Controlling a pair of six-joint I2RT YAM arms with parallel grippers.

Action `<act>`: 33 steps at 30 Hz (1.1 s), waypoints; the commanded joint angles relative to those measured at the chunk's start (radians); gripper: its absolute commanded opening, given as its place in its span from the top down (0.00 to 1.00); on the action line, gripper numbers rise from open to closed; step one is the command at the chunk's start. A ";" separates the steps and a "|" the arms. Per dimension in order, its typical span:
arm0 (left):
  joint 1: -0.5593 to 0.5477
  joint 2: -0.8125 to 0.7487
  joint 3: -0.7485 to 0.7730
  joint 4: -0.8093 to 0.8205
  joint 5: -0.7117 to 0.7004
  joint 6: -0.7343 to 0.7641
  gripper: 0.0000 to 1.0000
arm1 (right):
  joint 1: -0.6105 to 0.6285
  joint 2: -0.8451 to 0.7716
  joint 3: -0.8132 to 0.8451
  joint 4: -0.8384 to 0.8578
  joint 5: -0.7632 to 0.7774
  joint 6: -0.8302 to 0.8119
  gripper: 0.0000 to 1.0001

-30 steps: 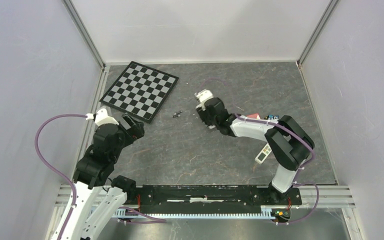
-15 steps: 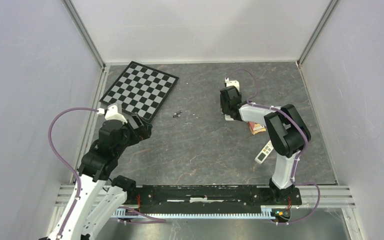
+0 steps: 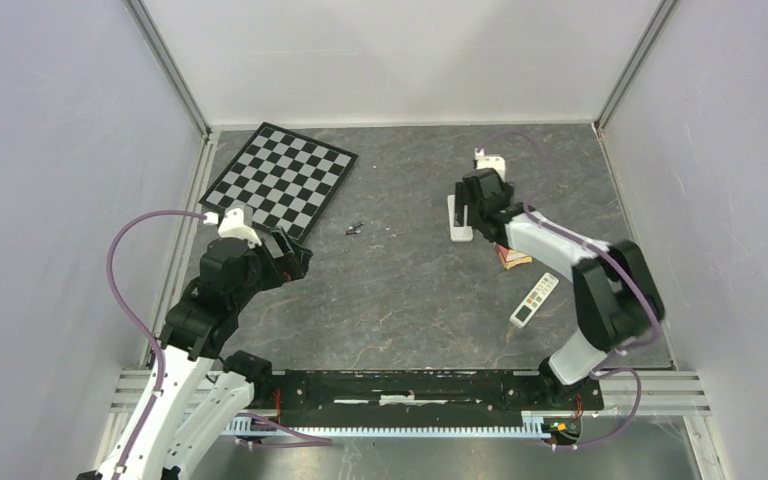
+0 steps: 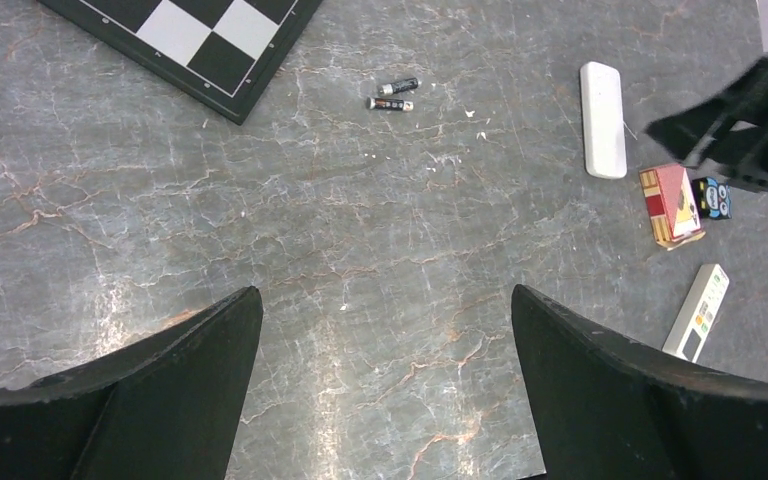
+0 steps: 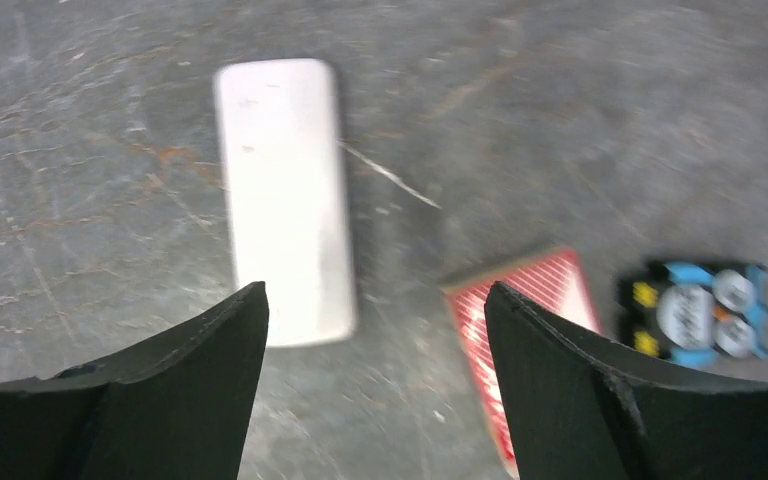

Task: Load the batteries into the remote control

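left fingers (image 4: 200, 360): wide apart, empty, above desk (image 4: 380, 240)
right fingers (image 5: 190, 360): apart, empty, over white slab (image 5: 282, 195)
batteries (image 4: 393, 95): on desk, near chessboard (image 4: 200, 40)

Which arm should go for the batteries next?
Left. The left claw, open, faces the batteries, which lie just ahead of it by the chessboard corner. The right claw, also open, hangs over the white slab, farther from them.
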 commanded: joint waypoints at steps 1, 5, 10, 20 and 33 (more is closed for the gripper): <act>0.007 -0.010 -0.008 0.047 0.049 0.077 0.00 | -0.061 -0.195 -0.111 -0.152 0.115 0.093 0.17; 0.007 -0.017 -0.022 0.050 0.083 0.072 0.00 | -0.128 -0.344 -0.251 -0.264 0.187 0.231 0.17; 0.007 -0.029 -0.046 0.054 0.097 0.063 0.00 | -0.209 -0.535 -0.431 -0.317 0.194 0.373 0.17; 0.006 -0.019 -0.068 0.087 0.147 0.035 0.00 | -0.309 -0.492 -0.565 -0.255 0.032 0.438 0.18; 0.007 -0.004 -0.091 0.151 0.271 0.002 0.00 | -0.311 -0.575 -0.570 -0.206 -0.041 0.450 0.88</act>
